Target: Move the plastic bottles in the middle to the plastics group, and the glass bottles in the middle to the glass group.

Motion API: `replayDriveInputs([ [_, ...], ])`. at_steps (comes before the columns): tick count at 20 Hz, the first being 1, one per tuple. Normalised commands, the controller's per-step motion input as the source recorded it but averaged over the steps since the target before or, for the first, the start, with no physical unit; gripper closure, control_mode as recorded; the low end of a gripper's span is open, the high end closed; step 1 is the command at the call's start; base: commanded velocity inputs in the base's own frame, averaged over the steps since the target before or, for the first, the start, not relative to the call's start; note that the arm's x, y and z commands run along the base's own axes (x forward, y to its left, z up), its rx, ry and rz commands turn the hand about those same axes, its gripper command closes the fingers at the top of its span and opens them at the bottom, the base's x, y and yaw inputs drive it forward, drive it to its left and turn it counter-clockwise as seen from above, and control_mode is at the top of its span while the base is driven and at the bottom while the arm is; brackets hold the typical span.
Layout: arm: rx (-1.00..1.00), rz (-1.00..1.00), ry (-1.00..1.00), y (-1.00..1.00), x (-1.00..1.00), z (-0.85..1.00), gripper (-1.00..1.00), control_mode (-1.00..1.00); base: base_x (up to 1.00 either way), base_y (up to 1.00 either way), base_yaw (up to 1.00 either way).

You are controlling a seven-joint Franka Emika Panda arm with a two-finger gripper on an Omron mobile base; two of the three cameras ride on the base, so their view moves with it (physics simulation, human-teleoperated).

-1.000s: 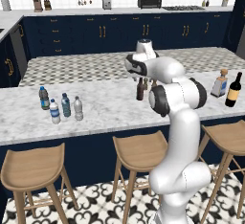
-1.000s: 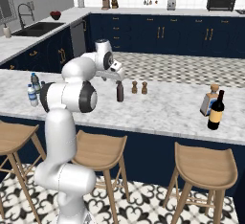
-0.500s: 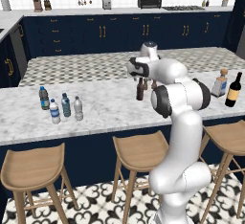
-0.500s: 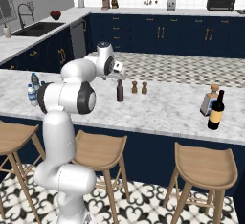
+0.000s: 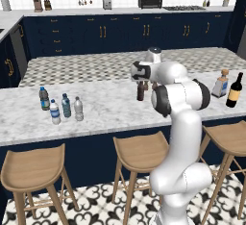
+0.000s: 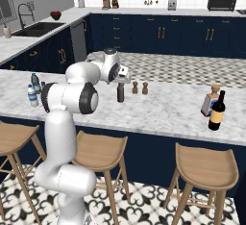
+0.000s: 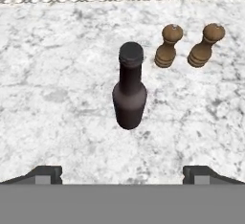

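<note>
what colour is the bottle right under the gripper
Dark brown glass bottle with a black cap, clearest in the hand view.

No readable text, brands, numbers or signs anywhere. Labels show but are too small to read: pale label on the black wine bottle (image 6: 216,112), blue-white label on the square clear bottle (image 6: 210,101) beside it at the right of the counter, coloured label bands on the small water bottles (image 5: 60,107) at the left. Dark brown bottle (image 7: 129,88) has a bare body, no label visible.
</note>
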Motion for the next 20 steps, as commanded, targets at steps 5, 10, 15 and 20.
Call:
replayDriveInputs([
  [5,0.0,0.05,0.02,-0.09,0.33,-0.06,-1.0,-1.0,0.0,0.0,0.0],
  [10,0.0,0.06,0.0,0.01,0.24,-0.27,-1.0,-1.0,0.0,0.0,0.0],
  [15,0.0,0.05,0.02,0.02,0.01,-0.18,-1.0,-1.0,0.0,0.0,0.0],
  [20,0.0,0.05,0.02,0.0,0.12,-0.16,-1.0,-1.0,0.0,0.0,0.0],
])
